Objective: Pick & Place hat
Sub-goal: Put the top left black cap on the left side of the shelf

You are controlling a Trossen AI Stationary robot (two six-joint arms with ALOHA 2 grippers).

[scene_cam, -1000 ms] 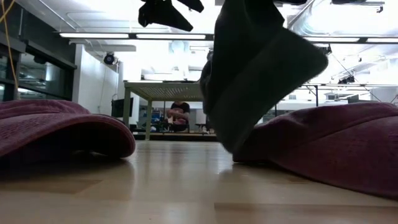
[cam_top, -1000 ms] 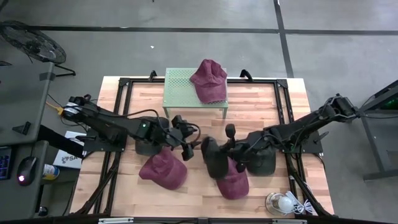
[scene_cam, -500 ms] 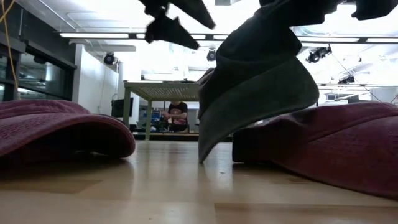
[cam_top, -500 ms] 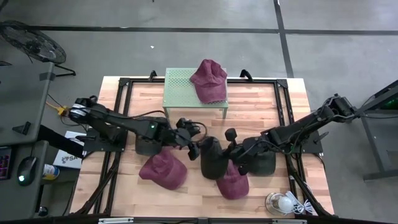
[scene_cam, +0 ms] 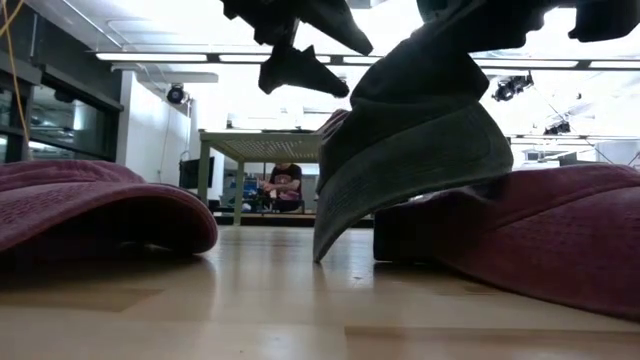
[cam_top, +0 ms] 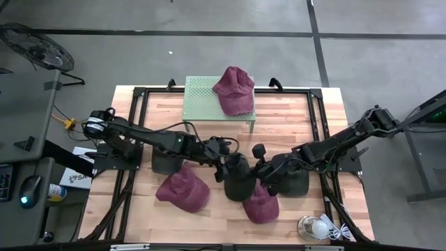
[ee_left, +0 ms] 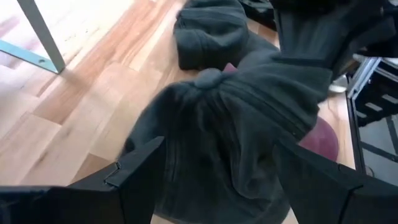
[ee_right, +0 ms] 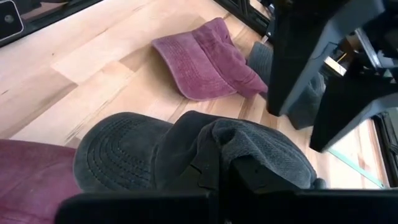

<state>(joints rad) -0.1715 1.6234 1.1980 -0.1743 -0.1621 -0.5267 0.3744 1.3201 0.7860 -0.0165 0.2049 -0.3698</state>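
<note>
My right gripper (cam_top: pixel 255 171) is shut on a dark grey hat (cam_top: pixel 237 178) that hangs over the table's middle, brim (scene_cam: pixel 400 190) tipped down toward the tabletop. From the left, my open left gripper (cam_top: pixel 224 164) has reached the hat. Its fingers (ee_left: pixel 140 171) stand on either side of the crown (ee_left: pixel 211 78), and no touch shows. A maroon hat (cam_top: pixel 234 89) lies on the green rack (cam_top: pixel 202 97). Two more maroon hats (cam_top: pixel 182 189) (cam_top: pixel 262 204) lie on the table near the front. My right gripper holds the dark hat by bunched cloth at the crown's rear (ee_right: pixel 249 152), coming from the table's right and slanting down. The gripper's own body hides the fingertips. The hat hangs tilted, its brim (ee_right: pixel 118 163) pointing away from the gripper and down.
Other dark hats (cam_top: pixel 167 164) (cam_top: pixel 294 183) lie on the table beside the arms. A lamp bulb and cord (cam_top: pixel 317 227) sit at the near right corner. The black frame (cam_top: pixel 139 94) runs round the table.
My left gripper has gone toward the table's right edge and down, up to the dark hat, with its wrist rolling. My right gripper has tipped, and the hat has swung from hanging steeply to a flatter tilt, brim toward the left.
</note>
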